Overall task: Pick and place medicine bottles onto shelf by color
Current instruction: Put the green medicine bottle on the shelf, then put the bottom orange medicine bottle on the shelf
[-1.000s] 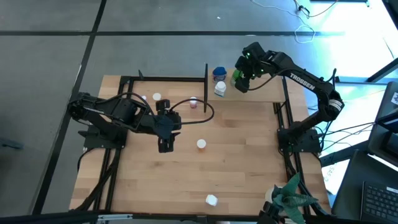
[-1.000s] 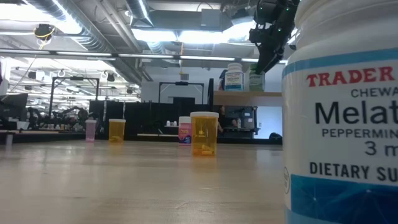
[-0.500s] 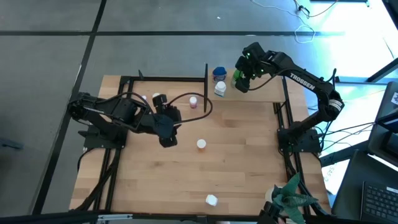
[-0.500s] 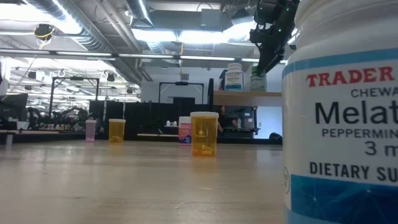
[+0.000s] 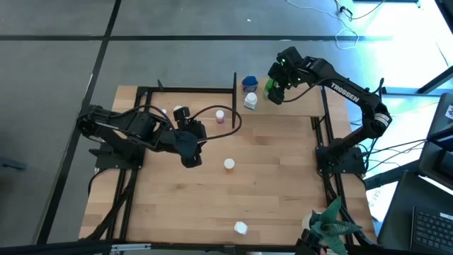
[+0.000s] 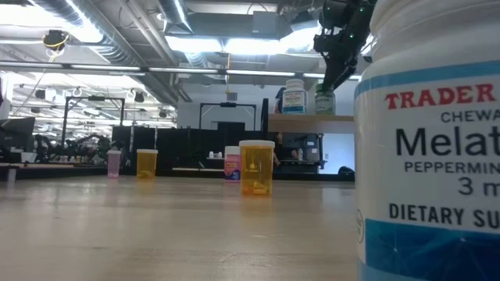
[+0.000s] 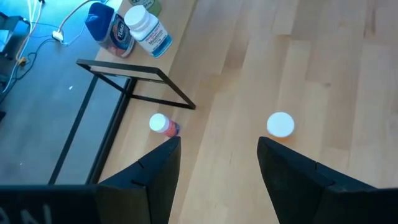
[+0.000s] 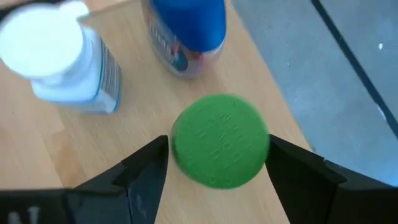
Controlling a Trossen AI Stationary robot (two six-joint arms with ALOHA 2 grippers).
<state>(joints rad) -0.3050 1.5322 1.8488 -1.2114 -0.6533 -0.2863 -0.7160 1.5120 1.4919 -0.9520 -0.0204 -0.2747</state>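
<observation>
A light wood desk [image 5: 269,184] on a black frame is seen from above, with grey floor beyond its far edge and a dim hall of desks and monitors behind it in the low view. Nearest the low camera, by the near edge, a white bottle with a blue band [image 6: 430,148] fills the right of that picture and is cut off there; its cap [image 5: 241,227] shows from above. At mid-desk stands an orange bottle [image 6: 256,167] with a white cap. Farther back are a second orange bottle [image 6: 147,163], a pink bottle [image 6: 114,162] and a small red-labelled one [image 6: 232,164]; their labels are too small to read. The left gripper [image 5: 190,160] hangs over mid-desk, its fingers [image 7: 155,174] apart and empty. At the far right corner, the shelf [image 5: 283,108] carries a white bottle [image 8: 68,56], a blue-capped bottle [image 8: 183,34] and a green-capped bottle [image 8: 219,149]. The right gripper [image 5: 273,91] is set around the green one, fingers [image 8: 146,171] apart on either side.
</observation>
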